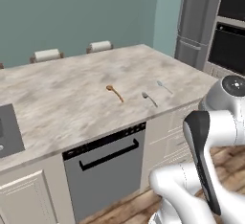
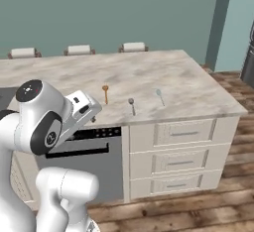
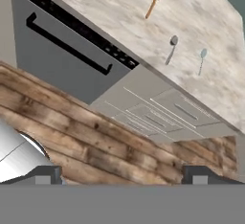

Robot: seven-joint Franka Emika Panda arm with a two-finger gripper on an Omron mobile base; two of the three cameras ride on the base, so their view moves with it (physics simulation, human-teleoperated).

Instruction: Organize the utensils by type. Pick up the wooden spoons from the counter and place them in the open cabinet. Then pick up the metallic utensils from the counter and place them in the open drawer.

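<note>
From where I stand, the gripper [image 3: 122, 175] hangs low in front of the island with its jaws spread wide and nothing between them. Its two finger tips [image 3: 45, 176] show at the bottom of the hand view, over the wooden floor [image 3: 86, 137].

The counter [image 1: 72, 98] lies up and ahead of the jaws, and the utensils sit in a row near its front edge. The orange-brown wooden spoon [image 3: 152, 3] is the first job, I would say. It lies ahead of the jaws and slightly to one side, above the dishwasher [image 2: 84, 156], bowl away from the edge and handle running back toward it. So its long axis points roughly toward the robot, slightly slanted. Just along from it lies a darker grey metal spoon [image 3: 171, 50], and beyond that a paler one [image 3: 202, 60], both lying much the same way, apart from each other and from the wooden one.

Between the jaws and the spoon stands the counter's front lip, so I judge the hand must rise clear of that edge before going in and down. The top around the spoons is bare, leaving plenty of room above. The drawers [image 2: 183, 156] under the metal spoons look closed here, and I cannot make out an open cabinet.
</note>
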